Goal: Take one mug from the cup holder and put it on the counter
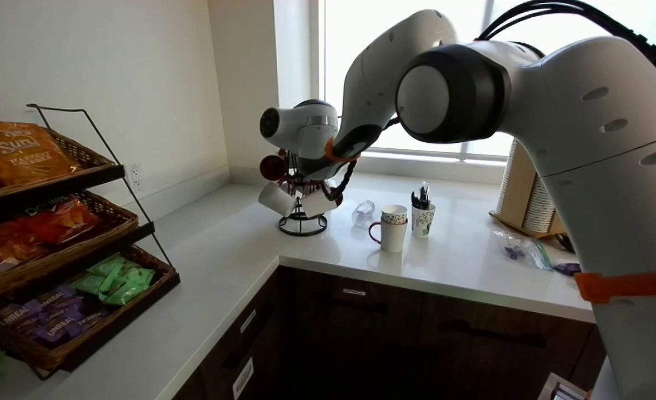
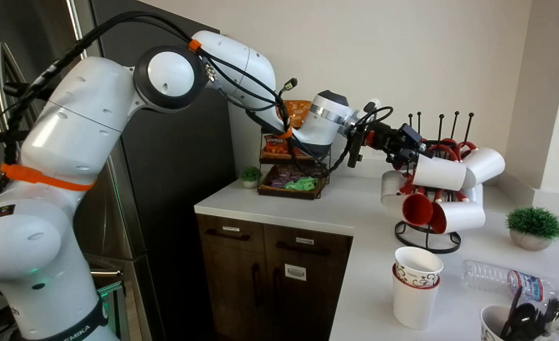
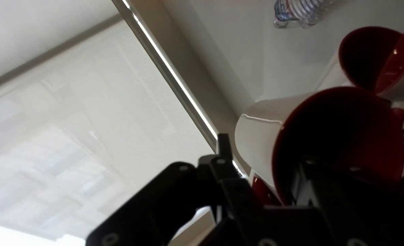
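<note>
Wrist view, left to right: our gripper (image 3: 265,157) has its fingers apart, one outside the white mug (image 3: 325,136) and the other within its red mouth, the rim between them; whether either touches it, we cannot tell. We judge the grasp to be the step in hand. Next we should squeeze that rim, ease the mug off the cup holder (image 2: 439,251) without knocking the other mugs (image 2: 464,216), and set it on the counter (image 2: 487,248). In an exterior view our mug hangs high on the cup holder, mouth turned left toward the gripper and base right, its long axis nearly level, dipping slightly toward the base.
</note>
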`<state>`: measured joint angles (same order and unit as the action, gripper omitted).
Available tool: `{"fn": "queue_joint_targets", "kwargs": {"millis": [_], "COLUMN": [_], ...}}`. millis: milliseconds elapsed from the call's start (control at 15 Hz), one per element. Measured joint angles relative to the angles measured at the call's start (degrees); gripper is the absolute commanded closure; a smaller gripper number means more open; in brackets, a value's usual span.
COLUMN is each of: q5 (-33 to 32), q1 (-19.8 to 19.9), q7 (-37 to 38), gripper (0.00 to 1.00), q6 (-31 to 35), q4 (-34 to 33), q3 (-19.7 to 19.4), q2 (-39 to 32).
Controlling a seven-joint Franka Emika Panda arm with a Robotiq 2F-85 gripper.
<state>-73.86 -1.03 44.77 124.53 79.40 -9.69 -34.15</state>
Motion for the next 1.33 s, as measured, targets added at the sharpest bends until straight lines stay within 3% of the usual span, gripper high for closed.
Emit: {"fn": "queue_joint_targets", "kwargs": {"millis": [67,1000,1333], "q5": [-0.1,-0.19,-0.19], "q1": [0.0,0.0,-0.01], "q7": [0.01,0.14,0.14], "gripper": [0.77,0.7,0.76], "q6": [0.0,0.0,0.0], "q4": [0.0,0.0,0.0], "q3": [0.14,0.93,1.19], "q2": [0.0,-0.13,-0.32]}}
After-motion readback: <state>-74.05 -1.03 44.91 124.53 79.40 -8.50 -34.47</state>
